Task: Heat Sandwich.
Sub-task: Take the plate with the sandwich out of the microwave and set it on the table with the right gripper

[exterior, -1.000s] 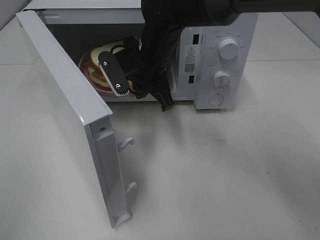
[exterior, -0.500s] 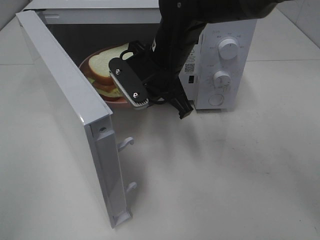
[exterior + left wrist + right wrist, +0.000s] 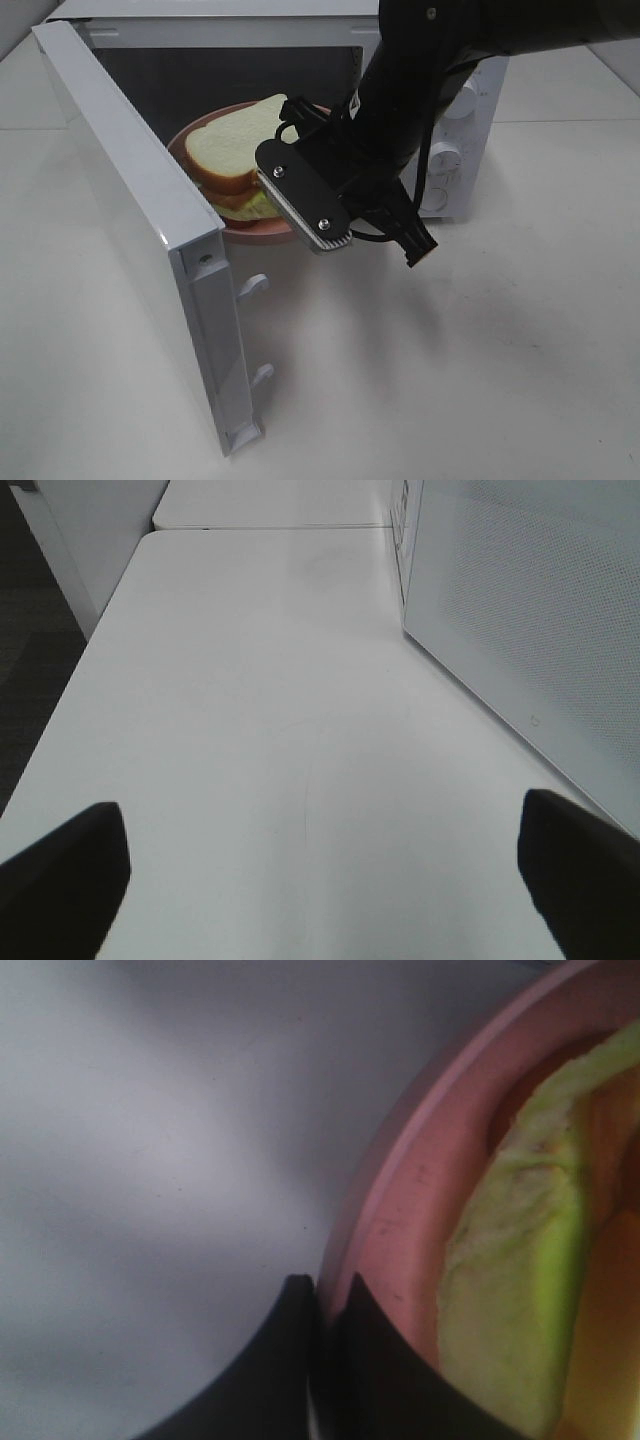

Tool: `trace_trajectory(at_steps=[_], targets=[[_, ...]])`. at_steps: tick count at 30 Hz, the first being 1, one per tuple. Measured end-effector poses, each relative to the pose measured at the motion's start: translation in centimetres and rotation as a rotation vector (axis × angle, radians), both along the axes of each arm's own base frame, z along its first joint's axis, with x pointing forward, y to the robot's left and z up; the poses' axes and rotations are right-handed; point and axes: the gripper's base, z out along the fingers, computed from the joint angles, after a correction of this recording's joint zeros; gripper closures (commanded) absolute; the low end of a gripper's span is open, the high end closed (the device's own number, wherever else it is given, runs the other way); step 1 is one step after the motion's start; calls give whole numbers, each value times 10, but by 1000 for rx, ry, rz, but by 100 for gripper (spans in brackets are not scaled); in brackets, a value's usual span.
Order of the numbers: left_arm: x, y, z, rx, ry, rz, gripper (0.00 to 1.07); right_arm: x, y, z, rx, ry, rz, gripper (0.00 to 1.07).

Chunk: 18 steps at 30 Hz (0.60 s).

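Here the sandwich sits on its pink plate at the mouth of the open microwave, door swung left. The right gripper, jaws clamped on the plate's near rim, appears mid-transfer; next comes a level carry. The left gripper idles spread apart, well left.

Right arm hides microwave control panel partly and plate right rim. Right wrist view blurred; sandwich cut off at edge. Left gripper fingertips cropped.
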Motion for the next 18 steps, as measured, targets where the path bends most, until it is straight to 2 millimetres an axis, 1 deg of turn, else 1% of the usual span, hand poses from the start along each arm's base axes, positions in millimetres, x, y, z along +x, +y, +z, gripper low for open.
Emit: trace_trajectory(at_steps=[1,4,6,10,11,14,17,18], targets=[[0,0,0,0,0,0,5,0,0,0,0,0,0,107],[0,0,0,0,0,0,5,-10,-8,3,-3,5,4,107],[0,0,0,0,0,0,5,-12,-9,4,0,5,3,107],[0,0,0,0,0,0,5,-25,-19,6,6,3,0,107],[0,0,0,0,0,0,5,-25,-19,6,6,3,0,107],[0,0,0,0,0,0,5,-36,-27,7,11,14,-9,107],[0,0,0,0,0,0,5,-42,-32,7,8,22,-13,107],[0,0,0,0,0,0,5,-49,-37,6,3,29,-14,107]])
